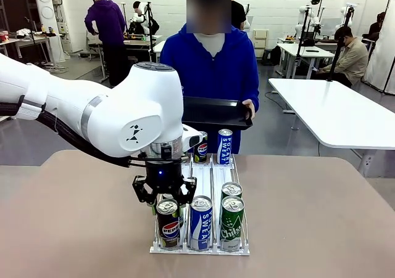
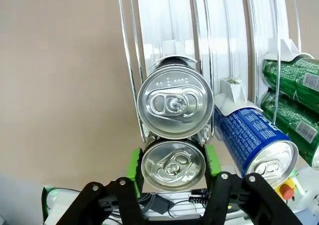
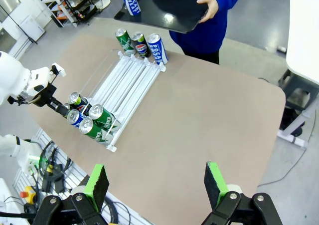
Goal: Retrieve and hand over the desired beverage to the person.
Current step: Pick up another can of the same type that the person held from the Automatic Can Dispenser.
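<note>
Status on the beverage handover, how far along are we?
Approach done: left gripper straddles the front Pepsi can in the rack, green pads either side; a firm grip can't be confirmed. In hand: that pick. Left: lift it out and carry it to the person holding the black tray. Right gripper hangs open, away from the rack.

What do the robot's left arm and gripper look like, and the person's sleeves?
The left arm has glossy white rounded shells, a grey joint band, a small black mark and a black cable beneath. The left gripper is black with a blue light and green pads. The person wears bright blue sleeves.
</note>
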`<state>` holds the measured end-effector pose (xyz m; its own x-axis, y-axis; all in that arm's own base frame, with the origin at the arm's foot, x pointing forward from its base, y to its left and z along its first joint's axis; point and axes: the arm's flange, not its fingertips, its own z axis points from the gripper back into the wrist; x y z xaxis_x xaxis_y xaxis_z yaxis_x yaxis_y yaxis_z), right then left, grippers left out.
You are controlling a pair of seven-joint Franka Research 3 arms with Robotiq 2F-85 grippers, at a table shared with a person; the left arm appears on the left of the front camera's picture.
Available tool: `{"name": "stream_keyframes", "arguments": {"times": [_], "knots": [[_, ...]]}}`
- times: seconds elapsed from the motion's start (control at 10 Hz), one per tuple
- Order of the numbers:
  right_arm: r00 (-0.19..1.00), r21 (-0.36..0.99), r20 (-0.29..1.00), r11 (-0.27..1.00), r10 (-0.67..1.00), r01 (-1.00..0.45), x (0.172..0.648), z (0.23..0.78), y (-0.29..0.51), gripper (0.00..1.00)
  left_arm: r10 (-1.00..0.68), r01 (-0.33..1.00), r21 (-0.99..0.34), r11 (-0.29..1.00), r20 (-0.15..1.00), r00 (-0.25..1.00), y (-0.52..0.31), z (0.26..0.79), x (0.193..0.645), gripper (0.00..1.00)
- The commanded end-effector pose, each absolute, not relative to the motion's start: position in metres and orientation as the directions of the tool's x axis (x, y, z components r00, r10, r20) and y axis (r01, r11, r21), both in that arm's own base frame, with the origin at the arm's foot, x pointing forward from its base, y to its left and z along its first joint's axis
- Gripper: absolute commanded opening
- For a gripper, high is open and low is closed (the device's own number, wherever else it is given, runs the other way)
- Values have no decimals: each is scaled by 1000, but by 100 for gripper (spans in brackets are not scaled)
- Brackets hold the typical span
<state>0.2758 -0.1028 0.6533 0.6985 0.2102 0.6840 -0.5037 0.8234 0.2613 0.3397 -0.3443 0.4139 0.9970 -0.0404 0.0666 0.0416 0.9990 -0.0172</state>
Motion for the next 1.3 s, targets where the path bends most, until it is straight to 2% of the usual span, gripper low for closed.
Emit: {"name": "stream_keyframes", "arguments": {"times": [0.0,0.2,0.4,0.7,0.9,1.2], "knots": [[693,270,689,812,212,-517,276,652,-103,100,-34,36,-23,999,59,998,-346,409,340,20],[693,270,689,812,212,-517,276,652,-103,100,-41,42,-28,999,49,998,-345,411,339,0],[693,270,689,812,212,-517,276,652,-103,100,-68,69,-52,996,28,997,-347,438,334,0],[693,270,689,812,212,-517,276,652,-103,100,-156,158,-41,987,55,986,-347,535,303,0],[693,270,689,812,212,-517,276,652,-103,100,-142,143,2,990,78,987,-353,587,289,0],[693,270,689,812,212,-517,276,652,-103,100,-108,111,-8,994,156,982,-362,656,290,0]]}}
